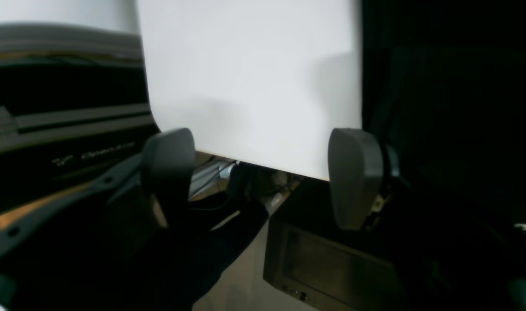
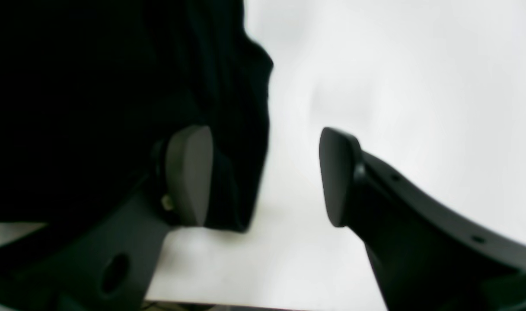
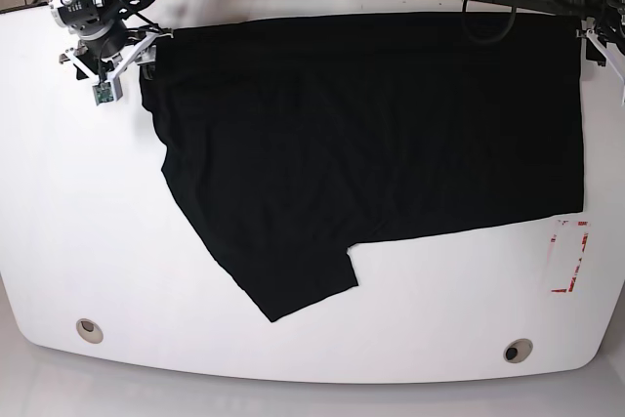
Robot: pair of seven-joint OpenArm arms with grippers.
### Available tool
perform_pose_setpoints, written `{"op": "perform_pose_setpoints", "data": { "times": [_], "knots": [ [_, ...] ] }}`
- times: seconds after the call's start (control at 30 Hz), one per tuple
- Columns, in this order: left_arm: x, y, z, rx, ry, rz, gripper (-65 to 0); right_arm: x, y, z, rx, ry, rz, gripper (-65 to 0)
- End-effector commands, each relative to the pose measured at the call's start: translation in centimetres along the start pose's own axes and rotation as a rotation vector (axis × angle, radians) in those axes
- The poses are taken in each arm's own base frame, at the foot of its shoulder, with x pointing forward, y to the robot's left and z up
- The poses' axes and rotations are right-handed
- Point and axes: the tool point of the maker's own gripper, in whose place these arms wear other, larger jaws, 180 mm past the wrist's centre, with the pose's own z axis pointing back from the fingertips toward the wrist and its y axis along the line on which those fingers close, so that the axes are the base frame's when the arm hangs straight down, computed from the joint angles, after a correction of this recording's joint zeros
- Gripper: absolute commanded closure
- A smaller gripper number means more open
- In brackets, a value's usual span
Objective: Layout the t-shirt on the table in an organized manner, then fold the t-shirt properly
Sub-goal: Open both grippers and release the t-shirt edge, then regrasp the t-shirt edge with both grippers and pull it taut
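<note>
Fingers of our right gripper stand wide apart with nothing between them, one pad over the t-shirt's edge, the other over bare table. Our left gripper is equally spread and holds nothing, hanging past the table's rim beside the shirt. Both arms sit at the shirt's far corners, wrists angled down. The shirt lies flat on the table, long axis running between the two grippers, one sleeve pointing toward the near edge.
</note>
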Motion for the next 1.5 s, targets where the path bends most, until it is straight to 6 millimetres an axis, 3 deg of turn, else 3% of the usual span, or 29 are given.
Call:
{"op": "perform_pose_setpoints", "data": {
  "times": [0.0,0.2,0.43,0.67,0.97,1.13,1.33,1.47],
  "knots": [
    [1.9,1.2,0.6,0.032,-0.066,0.003,-44.0,0.3,-0.3,0.6,-0.008,0.0,0.015,-37.4],
    [2.3,1.2,0.6,0.034,-0.075,0.008,-44.0,-0.4,0.3,0.9,0.018,-0.003,-0.001,-37.3],
    [2.4,0.8,0.5,0.024,-0.076,0.008,-44.0,2.5,0.4,0.6,0.022,-0.113,-0.009,-37.3],
    [3.0,-2.4,-0.1,-0.047,-0.093,0.01,-43.9,5.1,0.6,-0.1,0.033,-0.179,-0.022,-37.3],
    [3.4,-5.5,-0.5,-0.118,-0.099,-0.001,-43.9,5.8,4.2,-1.1,0.127,-0.181,0.017,-36.3],
    [3.3,-6.0,-0.7,-0.132,-0.091,-0.001,-43.9,4.5,6.1,-1.4,0.18,-0.149,0.016,-24.1],
    [3.0,-6.9,-2.1,-0.174,-0.113,0.019,-43.3,2.9,6.8,-2.5,0.207,-0.104,-0.018,-7.1],
    [2.2,-7.6,-3.6,-0.215,-0.113,0.043,-37.8,1.7,7.0,-3.6,0.23,-0.071,-0.053,-4.1]
  ]
}}
